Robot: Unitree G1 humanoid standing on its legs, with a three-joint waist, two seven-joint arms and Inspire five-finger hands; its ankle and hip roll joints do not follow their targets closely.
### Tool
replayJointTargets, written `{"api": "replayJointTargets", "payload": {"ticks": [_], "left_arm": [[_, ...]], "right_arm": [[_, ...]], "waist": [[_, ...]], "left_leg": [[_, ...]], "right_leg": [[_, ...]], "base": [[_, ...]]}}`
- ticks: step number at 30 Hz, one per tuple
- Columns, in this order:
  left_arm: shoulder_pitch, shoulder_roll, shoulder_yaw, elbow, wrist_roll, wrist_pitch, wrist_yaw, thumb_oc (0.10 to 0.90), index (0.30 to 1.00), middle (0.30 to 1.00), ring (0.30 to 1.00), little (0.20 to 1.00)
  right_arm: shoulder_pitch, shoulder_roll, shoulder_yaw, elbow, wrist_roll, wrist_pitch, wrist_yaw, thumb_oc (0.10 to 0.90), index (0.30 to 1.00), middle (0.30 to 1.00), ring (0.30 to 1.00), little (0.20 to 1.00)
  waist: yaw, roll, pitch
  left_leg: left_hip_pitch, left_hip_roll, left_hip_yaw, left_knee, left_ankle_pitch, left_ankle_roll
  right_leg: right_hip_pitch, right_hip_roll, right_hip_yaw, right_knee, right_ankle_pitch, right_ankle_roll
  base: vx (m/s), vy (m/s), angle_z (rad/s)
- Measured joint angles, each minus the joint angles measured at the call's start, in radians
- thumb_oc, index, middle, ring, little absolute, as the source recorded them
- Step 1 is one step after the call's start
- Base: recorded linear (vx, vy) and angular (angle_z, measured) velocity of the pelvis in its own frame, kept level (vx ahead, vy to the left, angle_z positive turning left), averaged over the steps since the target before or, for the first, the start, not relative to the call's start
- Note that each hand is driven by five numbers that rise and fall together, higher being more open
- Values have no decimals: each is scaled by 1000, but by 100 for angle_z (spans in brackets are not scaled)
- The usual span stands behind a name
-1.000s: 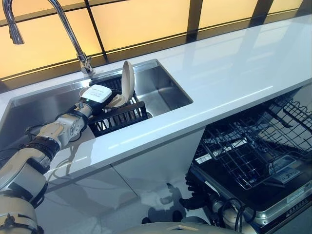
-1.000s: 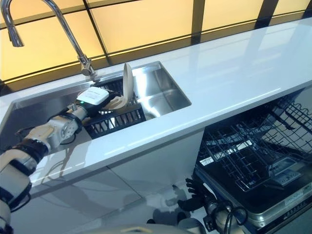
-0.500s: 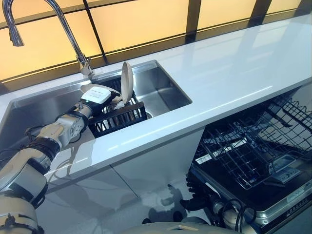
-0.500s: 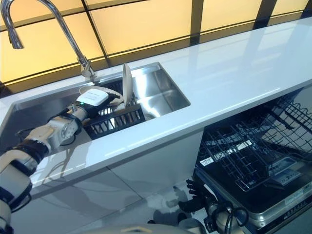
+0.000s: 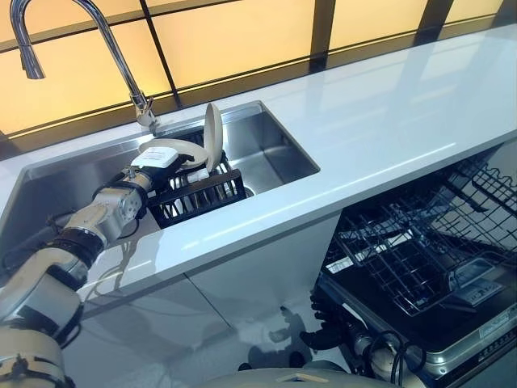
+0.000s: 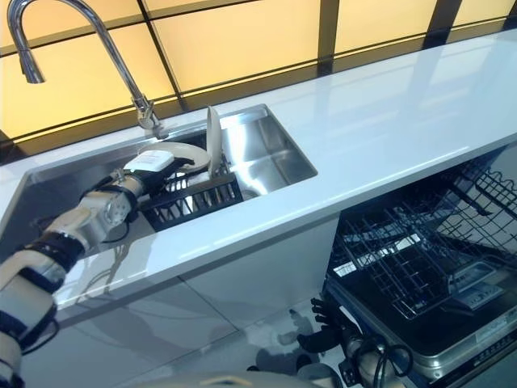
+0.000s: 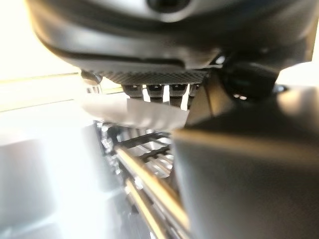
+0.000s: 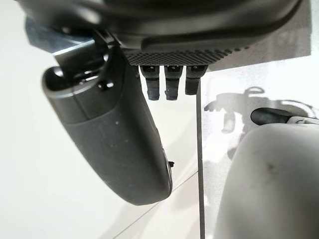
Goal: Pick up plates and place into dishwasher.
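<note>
- Left robot hand [image 5: 159,155] is at the black dish rack [image 5: 198,196], which sits inside the steel sink [image 5: 266,145].
- Its fingers are curled round the rim of a cream plate [image 6: 179,150], which lies tilted over the rack's rear part. In the left wrist view, the pale plate edge [image 7: 132,111] sits directly against the fingertips [image 7: 155,90].
- A second cream plate [image 5: 213,135] stands upright on edge in the rack, just beside the held plate, on its right.
- The faucet [image 5: 121,61] arches over the sink's rear rim, behind the rack.
- The white table [image 5: 388,113] runs right from the sink.
- The dishwasher [image 5: 452,323] stands open below the table at the right, with its wire rack [image 5: 412,250] pulled out. No plate is visible in it.
- Right robot hand [image 6: 323,327] hangs low near the floor, beside the open dishwasher door. In the right wrist view its fingers [image 8: 169,84] are relaxed and hold nothing.
</note>
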Motion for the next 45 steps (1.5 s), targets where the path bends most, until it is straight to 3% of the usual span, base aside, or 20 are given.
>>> {"api": "replayJointTargets", "payload": {"ticks": [1,3,13,16,20,23,25,26,27,28,29,30,32,33,37,45], "left_arm": [[18,-59,84,7,-103,48,1,800,900,900,900,900],[31,-88,148,28,-211,66,-6,800,900,900,900,900],[15,-82,186,45,-398,85,-108,800,900,900,900,900],[8,-79,176,54,-246,56,-90,800,900,900,900,900],[-49,4,22,66,103,-50,-6,800,900,900,900,900],[-124,141,-211,11,302,-119,78,800,900,900,900,900],[-104,139,-192,-51,190,-88,78,800,900,900,900,900],[-46,54,-59,-63,-34,-19,50,800,900,900,900,900],[-46,54,-59,-63,-34,-19,50,800,900,900,900,900],[39,-111,177,-52,-332,89,11,800,900,900,900,900],[51,-139,206,-39,-363,102,7,800,900,900,900,900],[80,-212,295,11,-364,98,17,800,900,900,900,900],[65,-183,264,49,-237,80,25,800,900,900,900,900],[42,-91,136,69,-83,55,26,800,900,900,900,900],[28,3,42,72,15,16,25,800,900,900,900,900],[28,-4,34,75,56,7,33,800,900,900,900,900]], "right_arm": [[2,3,1,1,-1,0,-2,800,900,900,900,900],[-2,14,2,1,-1,-1,-1,800,900,900,900,900],[-3,12,15,2,-19,0,-16,800,900,900,900,900],[-3,10,19,2,-19,0,-17,800,900,900,900,900],[-4,5,19,2,-19,0,-17,800,900,900,900,900],[2,-21,40,2,-31,-3,-16,800,900,900,900,900],[11,-34,40,3,-38,-2,-17,800,900,900,900,900],[13,-31,39,5,-39,-2,-23,800,900,900,900,900],[13,-31,39,5,-39,-2,-23,800,900,900,900,900],[9,-15,39,7,-40,-4,-28,800,900,900,900,900],[8,-8,38,7,-40,-5,-29,800,900,900,900,900],[7,0,34,6,-45,-6,-37,800,900,900,900,900],[-1,-1,40,5,-59,-5,-37,800,900,900,900,900],[-3,-7,40,3,-59,-2,-37,800,900,900,900,900],[2,-35,37,3,-58,1,-36,800,900,900,900,900],[13,-27,38,3,-59,-2,-19,800,900,900,900,900]], "waist": [[7,0,0],[8,0,0],[5,2,-2],[4,2,-2],[3,3,-2],[3,3,-2],[7,6,-2],[11,6,-3],[11,6,-3],[12,6,-2],[10,6,-2],[7,10,-4],[3,9,-4],[-5,10,-4],[-2,12,-2],[6,11,-1]], "left_leg": [[2,0,-1,0,0,0],[2,0,-1,0,1,2],[8,0,-1,0,-2,0],[7,1,-1,0,-2,0],[2,1,-1,0,-1,0],[0,0,-1,0,3,6],[1,-2,-3,0,3,7],[3,-2,-7,0,3,7],[3,-2,-7,0,3,7],[9,-2,-13,0,2,7],[10,-2,-14,0,1,5],[12,-1,-14,0,-4,-1],[12,1,-11,0,-4,-2],[9,3,-10,0,-4,-3],[-2,1,-9,0,-3,-3],[-4,-1,-10,0,2,5]], "right_leg": [[2,0,-1,0,0,0],[2,0,-2,0,0,0],[8,0,-1,-4,0,0],[7,0,-1,-4,0,0],[2,0,-1,-5,0,0],[0,-1,-1,-1,0,0],[2,-1,-4,0,0,0],[6,-2,-7,0,-1,0],[6,-2,-7,0,-1,0],[14,-1,-13,0,-3,-2],[15,-1,-14,0,-4,-1],[16,-1,-14,-3,-7,1],[15,1,-13,-4,-8,0],[12,2,-12,-4,-8,0],[0,1,-12,-4,-8,0],[0,-1,-15,-4,-5,-3]], "base": [[10,-18,5],[0,0,0],[0,0,0],[0,0,0],[0,0,0],[0,0,0],[3,-9,5],[2,-10,6],[5,-25,10],[12,-19,7],[14,-22,7],[0,0,0],[-8,-2,-3],[-13,1,-5],[0,0,0],[0,0,0]]}}
